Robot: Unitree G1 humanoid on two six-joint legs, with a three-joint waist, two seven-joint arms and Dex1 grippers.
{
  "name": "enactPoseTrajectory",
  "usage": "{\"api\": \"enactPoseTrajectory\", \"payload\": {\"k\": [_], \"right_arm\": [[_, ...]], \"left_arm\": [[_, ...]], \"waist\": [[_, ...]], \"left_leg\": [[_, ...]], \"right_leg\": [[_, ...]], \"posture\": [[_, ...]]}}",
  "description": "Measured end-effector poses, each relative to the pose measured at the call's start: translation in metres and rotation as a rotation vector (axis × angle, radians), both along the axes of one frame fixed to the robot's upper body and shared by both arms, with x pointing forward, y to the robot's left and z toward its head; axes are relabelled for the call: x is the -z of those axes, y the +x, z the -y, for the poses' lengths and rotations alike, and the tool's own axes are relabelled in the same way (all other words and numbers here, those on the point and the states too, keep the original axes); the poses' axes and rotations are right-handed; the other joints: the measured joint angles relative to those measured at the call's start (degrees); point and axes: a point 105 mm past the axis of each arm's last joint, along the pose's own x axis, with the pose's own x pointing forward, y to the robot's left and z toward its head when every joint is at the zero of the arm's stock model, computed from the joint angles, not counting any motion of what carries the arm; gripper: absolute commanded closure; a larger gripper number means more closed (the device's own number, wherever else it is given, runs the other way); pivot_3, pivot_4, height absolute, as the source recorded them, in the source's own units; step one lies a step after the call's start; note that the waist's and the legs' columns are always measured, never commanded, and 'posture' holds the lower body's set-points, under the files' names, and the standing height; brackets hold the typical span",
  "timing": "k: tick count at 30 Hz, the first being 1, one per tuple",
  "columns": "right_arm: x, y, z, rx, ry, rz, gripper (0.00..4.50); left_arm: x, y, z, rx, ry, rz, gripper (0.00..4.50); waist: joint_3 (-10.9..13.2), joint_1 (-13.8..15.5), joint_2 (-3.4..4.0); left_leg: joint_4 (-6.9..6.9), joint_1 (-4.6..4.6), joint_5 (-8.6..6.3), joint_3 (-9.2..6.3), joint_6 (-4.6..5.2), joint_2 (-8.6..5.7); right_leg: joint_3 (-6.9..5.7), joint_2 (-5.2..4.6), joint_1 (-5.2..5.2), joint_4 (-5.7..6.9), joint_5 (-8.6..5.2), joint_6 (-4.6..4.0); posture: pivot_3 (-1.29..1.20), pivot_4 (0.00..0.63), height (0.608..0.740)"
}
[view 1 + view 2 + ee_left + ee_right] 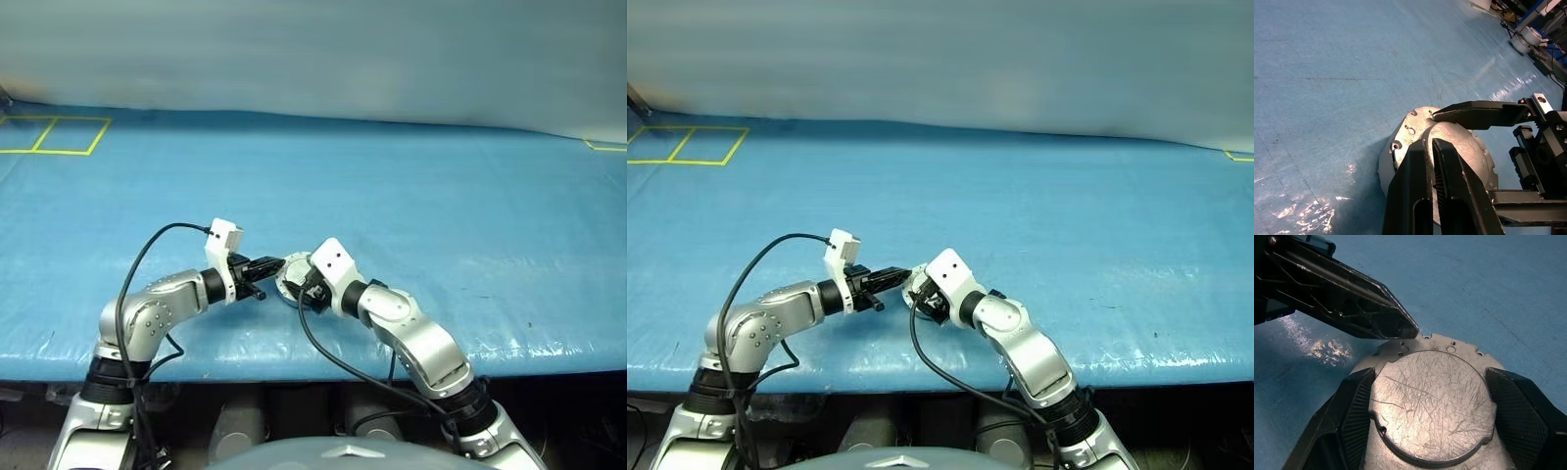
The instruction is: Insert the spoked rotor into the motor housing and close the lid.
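My right gripper (1429, 377) is shut on the motor housing (1425, 348), a squat grey metal case with a screw-holed flange, one finger (1349, 411) on each side. A round scratched silver face (1432, 404), apparently the lid lying flat on the housing, fills the space between them. My left gripper (1428, 143) is shut with nothing in it, and its joined tips (1403, 328) rest against the housing's rim. In the head views the two grippers meet at the housing (290, 277), close above the blue table near its front edge. The spoked rotor is hidden.
The blue sheet covering the table (411, 196) stretches far ahead and to both sides. Yellow tape squares (59, 135) mark its far left corner, and another yellow mark (605, 147) sits at the far right. The front edge (294, 367) lies just below the grippers.
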Motion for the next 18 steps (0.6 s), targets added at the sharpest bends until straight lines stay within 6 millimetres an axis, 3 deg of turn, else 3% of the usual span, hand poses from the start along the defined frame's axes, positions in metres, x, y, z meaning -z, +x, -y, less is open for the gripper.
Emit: {"api": "enactPoseTrajectory", "payload": {"k": [8, 10, 12, 18], "right_arm": [[0.001, -0.001, 0.000, -0.001, -0.003, -0.002, 1.24], [0.002, -0.001, 0.002, -0.001, 0.010, -0.007, 0.49], [0.003, -0.003, 0.005, 0.014, 0.042, -0.019, 0.03], [-0.004, -0.023, 0.029, 0.102, 0.285, -0.099, 0.03]], "left_arm": [[0.002, 0.002, 0.005, 0.039, 0.068, 0.020, 4.32], [0.002, 0.002, 0.006, 0.051, 0.077, 0.026, 4.32], [0.002, 0.002, 0.008, 0.061, 0.085, 0.030, 4.32], [0.001, 0.000, 0.012, 0.094, 0.096, 0.042, 4.32]], "waist": [[-0.01, 0.23, 0.00], [-0.01, 0.30, -0.01], [-0.01, 0.52, -0.01], [-0.02, 1.23, -0.01]], "left_leg": [[-0.01, 0.00, -0.04, -0.02, -0.08, -0.02], [-0.02, 0.00, -0.04, -0.03, -0.08, -0.03], [-0.09, -0.01, -0.04, -0.06, -0.07, -0.07], [-0.24, -0.10, -0.17, -0.05, 0.10, -0.18]], "right_leg": [[-0.02, -0.26, 0.01, -0.02, -0.01, -0.01], [-0.04, -0.38, 0.01, -0.04, -0.01, -0.01], [-0.06, -0.43, 0.00, -0.06, -0.02, -0.03], [-0.09, -0.58, -0.01, -0.21, -0.15, 0.05]], "posture": [[0.00, 0.150, 0.740], [0.00, 0.150, 0.740], [0.00, 0.150, 0.740], [0.00, 0.150, 0.740]]}}
